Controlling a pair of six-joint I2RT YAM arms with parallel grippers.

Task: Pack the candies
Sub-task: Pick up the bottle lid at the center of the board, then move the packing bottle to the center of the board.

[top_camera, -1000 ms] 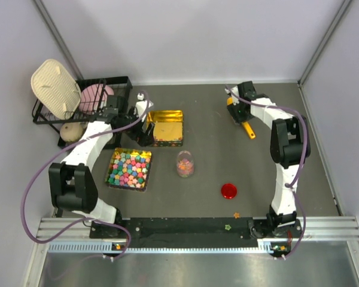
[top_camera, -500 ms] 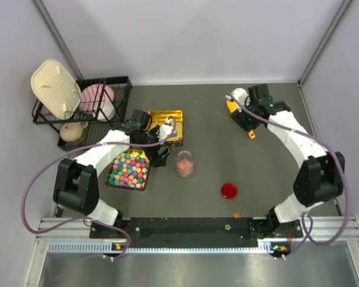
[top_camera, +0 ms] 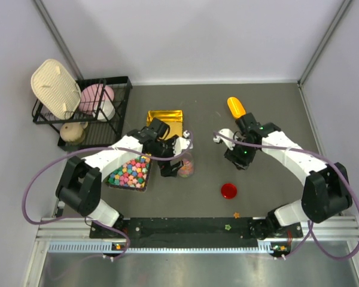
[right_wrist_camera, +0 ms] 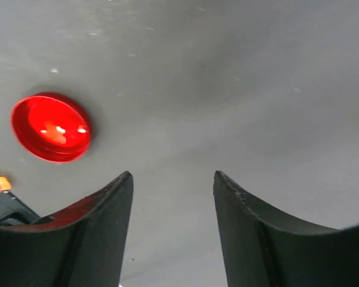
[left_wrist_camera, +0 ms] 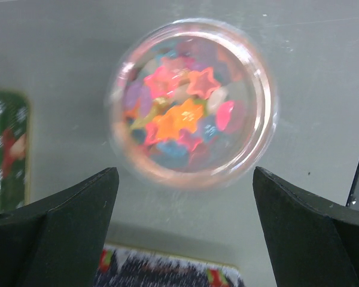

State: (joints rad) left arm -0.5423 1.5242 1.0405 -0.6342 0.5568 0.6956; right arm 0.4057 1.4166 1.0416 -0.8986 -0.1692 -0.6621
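Observation:
The candies, tiny orange, pink and blue stars, fill a clear round jar (top_camera: 185,164) that stands open at the table's middle. In the left wrist view the jar (left_wrist_camera: 191,101) sits just ahead of my open left gripper (left_wrist_camera: 184,174), whose fingers stand wider than the jar and do not touch it. From above, the left gripper (top_camera: 173,162) is at the jar's left side. My right gripper (top_camera: 235,159) is open and empty over bare table (right_wrist_camera: 173,175). The jar's red lid (top_camera: 230,191) lies flat, near-right of it (right_wrist_camera: 51,127). Two loose star candies (top_camera: 236,214) lie by the near rail.
A tin of larger chunky bright candies (top_camera: 130,170) sits left of the jar, with its gold lid (top_camera: 166,118) behind. An orange scoop (top_camera: 236,107) lies at the back right. A black dish rack (top_camera: 84,107) with dishes stands at the back left.
My left gripper moved from the gold lid forward to the jar's side. My right gripper left the orange scoop at the back and moved toward the near middle, close to the red lid.

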